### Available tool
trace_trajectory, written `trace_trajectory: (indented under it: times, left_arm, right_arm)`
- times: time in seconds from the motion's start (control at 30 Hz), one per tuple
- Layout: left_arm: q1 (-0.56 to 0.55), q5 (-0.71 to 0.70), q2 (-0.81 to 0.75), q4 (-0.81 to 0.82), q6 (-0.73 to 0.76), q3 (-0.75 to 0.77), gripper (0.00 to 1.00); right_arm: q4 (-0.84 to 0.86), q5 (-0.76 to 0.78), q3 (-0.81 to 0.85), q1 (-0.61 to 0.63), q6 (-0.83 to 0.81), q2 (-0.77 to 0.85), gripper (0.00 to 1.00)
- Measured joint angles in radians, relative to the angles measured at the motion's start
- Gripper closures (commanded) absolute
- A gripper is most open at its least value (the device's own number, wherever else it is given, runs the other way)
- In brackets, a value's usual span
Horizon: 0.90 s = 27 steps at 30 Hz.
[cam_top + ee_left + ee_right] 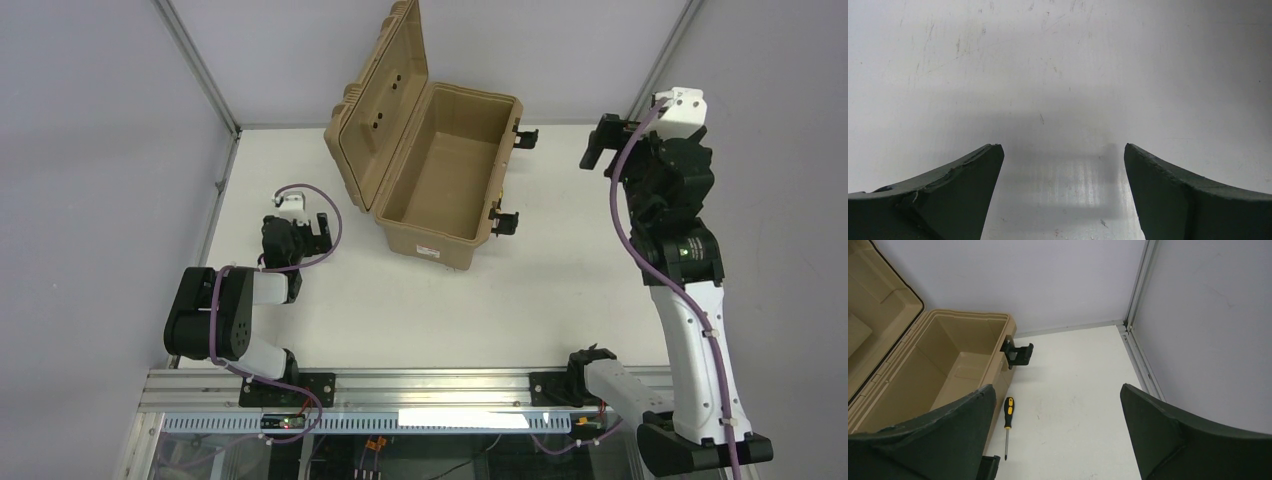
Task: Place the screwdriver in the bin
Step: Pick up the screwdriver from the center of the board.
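Screwdriver [1007,420] on table [1083,355] beside bin [963,350], below right end effector [1058,388]: wide open, empty.

White table [450,320]: open tan bin [410,232] standing on it, screwdriver [1008,422] lying just beside bin.

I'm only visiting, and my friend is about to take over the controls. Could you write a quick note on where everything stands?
Left gripper: open, empty, over bare table.
Right gripper: open, empty, raised to the right of the bin.
Screwdriver: lying flat on the table just outside the bin, on the side with the black latches. Nothing is touching it.
Bin: lid open, nothing visible inside.
Done: nothing so far.
Left: lower the right gripper, grasp the screwdriver, lift it over the wall and release it in the bin.
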State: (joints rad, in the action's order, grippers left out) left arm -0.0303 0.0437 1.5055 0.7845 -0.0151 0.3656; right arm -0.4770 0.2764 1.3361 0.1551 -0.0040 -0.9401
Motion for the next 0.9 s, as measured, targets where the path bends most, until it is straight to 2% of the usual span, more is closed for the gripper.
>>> trace_trajectory:
  times: [0.27,0.9]
  left_arm:
    - [0.006,0.019,0.0,0.0,0.0,0.0,0.01]
    - [0.007,0.037,0.0,0.0,0.0,0.0,0.01]
  right_arm:
    - [-0.104,0.005,0.135,0.0,0.011,-0.055,0.01]
    - [-0.237,-0.011,0.197,0.0,0.039,-0.232,0.01]
